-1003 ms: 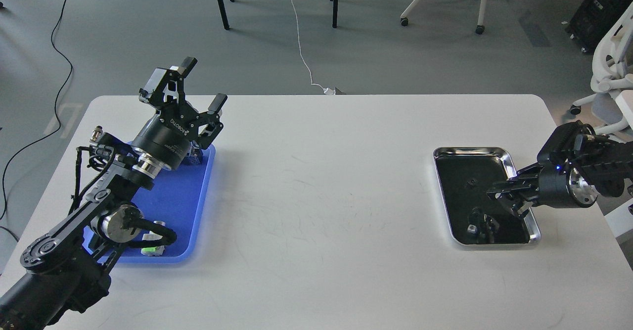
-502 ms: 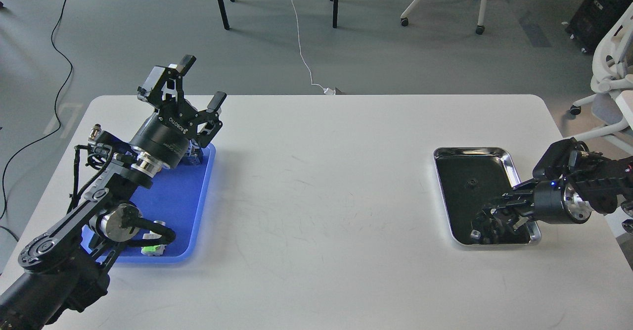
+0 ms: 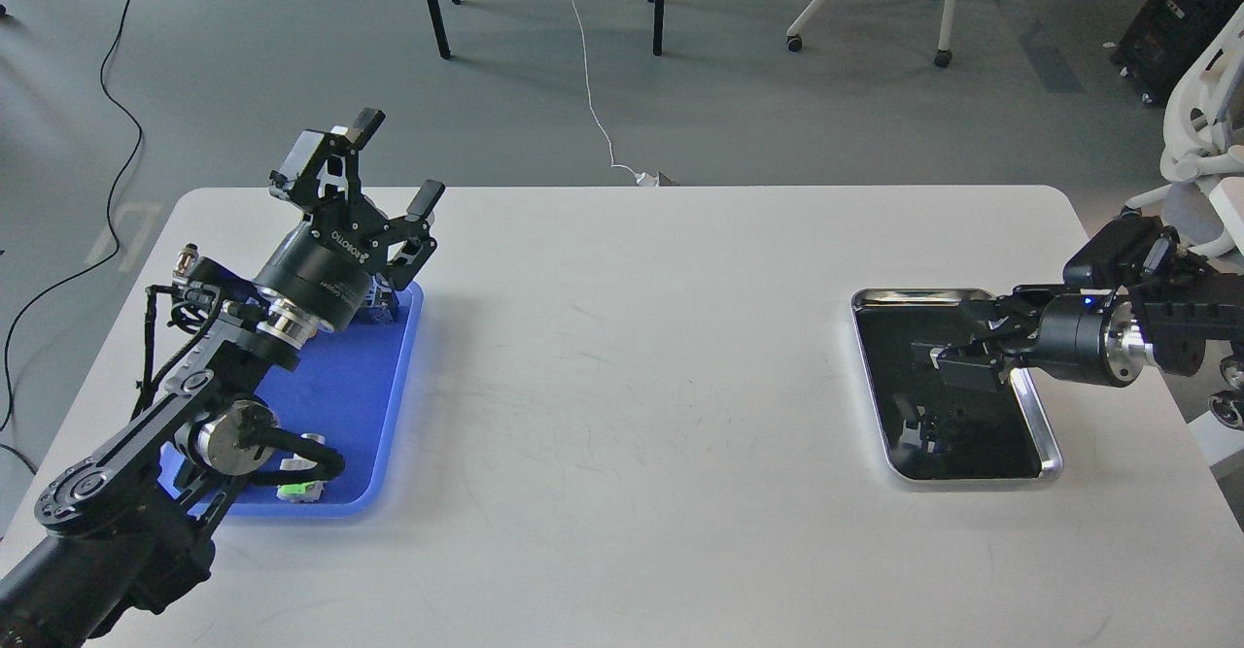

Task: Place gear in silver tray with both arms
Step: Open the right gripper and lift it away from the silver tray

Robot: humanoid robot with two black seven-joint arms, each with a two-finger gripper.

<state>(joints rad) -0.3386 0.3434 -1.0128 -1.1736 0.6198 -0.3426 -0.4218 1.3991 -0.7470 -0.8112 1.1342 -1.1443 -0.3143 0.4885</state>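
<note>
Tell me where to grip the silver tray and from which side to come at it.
Grip the raised rim of the silver tray on its right long edge, coming from the right, where the right gripper already hovers. The tray lies flat and shallow on the table, so only that thin lip probably offers a hold: one finger inside, one outside.

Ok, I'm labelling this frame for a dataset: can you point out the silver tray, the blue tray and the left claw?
silver tray (image 3: 1036,413): head view, right rim.
blue tray (image 3: 340,405): head view, bare floor of the tray.
left claw (image 3: 397,162): head view, midway between its two open fingertips.
</note>
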